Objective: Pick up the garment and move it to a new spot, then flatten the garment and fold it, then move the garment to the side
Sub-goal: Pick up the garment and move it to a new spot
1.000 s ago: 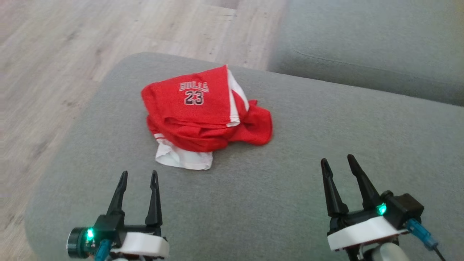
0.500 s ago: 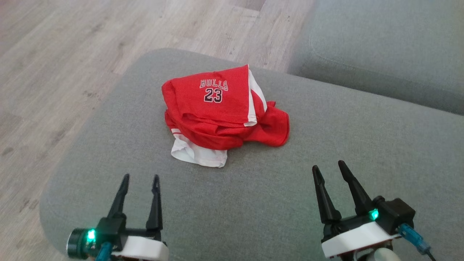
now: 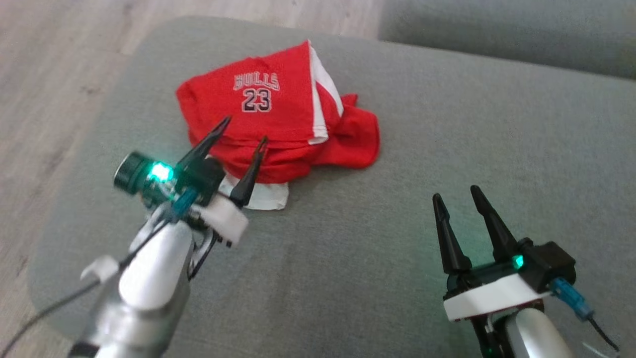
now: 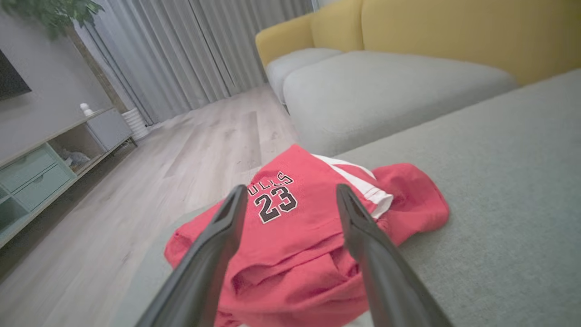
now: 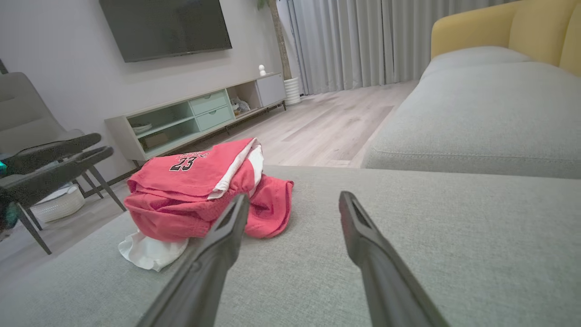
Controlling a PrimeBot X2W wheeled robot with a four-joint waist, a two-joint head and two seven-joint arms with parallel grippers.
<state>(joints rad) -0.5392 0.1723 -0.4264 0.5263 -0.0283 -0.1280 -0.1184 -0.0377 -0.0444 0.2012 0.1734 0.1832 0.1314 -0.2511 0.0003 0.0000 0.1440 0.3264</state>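
Observation:
The garment point(image 3: 278, 124) is a crumpled red jersey with white trim and the number 23, lying in a heap near the far left corner of the grey sofa cushion point(image 3: 422, 149). My left gripper point(image 3: 243, 130) hovers open over the heap's near edge, nothing between its fingers. In the left wrist view the garment point(image 4: 295, 231) lies just beyond and below the left gripper point(image 4: 290, 195). My right gripper point(image 3: 456, 194) stands open above bare cushion, well right of the heap. The right wrist view has the garment point(image 5: 199, 190) ahead to the left of the right gripper point(image 5: 295, 200).
Wood floor point(image 3: 44, 64) lies left of the cushion and beyond it. A second grey cushion point(image 4: 386, 86) sits beyond a gap, with a yellow backrest point(image 4: 454, 32). A TV console point(image 5: 199, 113) and chair legs point(image 5: 100, 181) stand across the room.
My left arm has reached forward, so its open fingers now hang over the garment's near edge. The right gripper has barely moved. The head camera has shifted.

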